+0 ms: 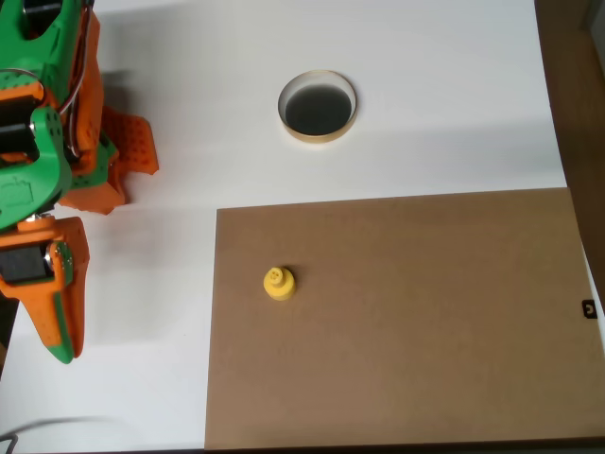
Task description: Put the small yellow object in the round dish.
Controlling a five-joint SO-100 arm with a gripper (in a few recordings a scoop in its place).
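The small yellow object [278,283] stands upright on the left part of a brown board [425,312], knob on top. The round dish [318,106], cream-rimmed and dark inside, sits on the white table above the board and holds nothing. My gripper [62,352] is at the far left of the overhead view and points toward the bottom edge. Its orange and green fingers lie together with nothing between them. It is well left of the yellow object and far from the dish.
The orange and green arm body [47,123] takes up the upper left corner. The white table [444,95] ends at a dark strip along the right edge [579,85]. The brown board covers the lower right half.
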